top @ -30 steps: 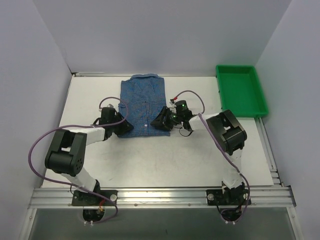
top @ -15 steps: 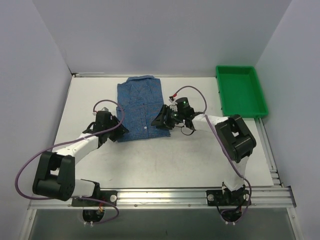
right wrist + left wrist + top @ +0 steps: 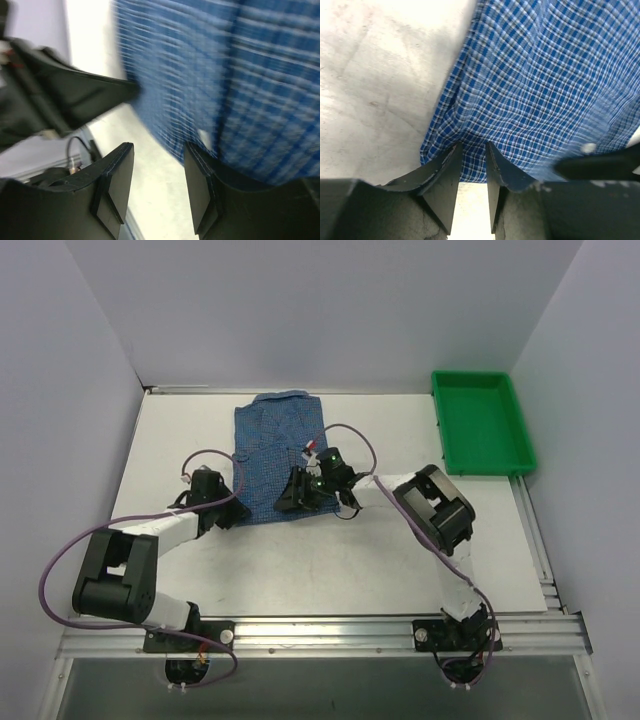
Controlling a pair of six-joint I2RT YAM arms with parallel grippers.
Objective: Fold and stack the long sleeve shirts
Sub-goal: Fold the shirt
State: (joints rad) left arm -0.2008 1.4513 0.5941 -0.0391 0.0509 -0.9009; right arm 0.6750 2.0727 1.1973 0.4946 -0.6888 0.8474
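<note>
Fold step: left gripper narrowly open astride shirt hem, right gripper wider, empty (1 shirt); next, pinch corners.

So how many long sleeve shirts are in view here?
1: the blue checked shirt lies folded on the table, left of centre toward the far edge. A second one beneath it would be hidden.

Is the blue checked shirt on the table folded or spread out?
Folded. The shirt lies as a compact rectangle with no sleeves sticking out at the sides.
</note>
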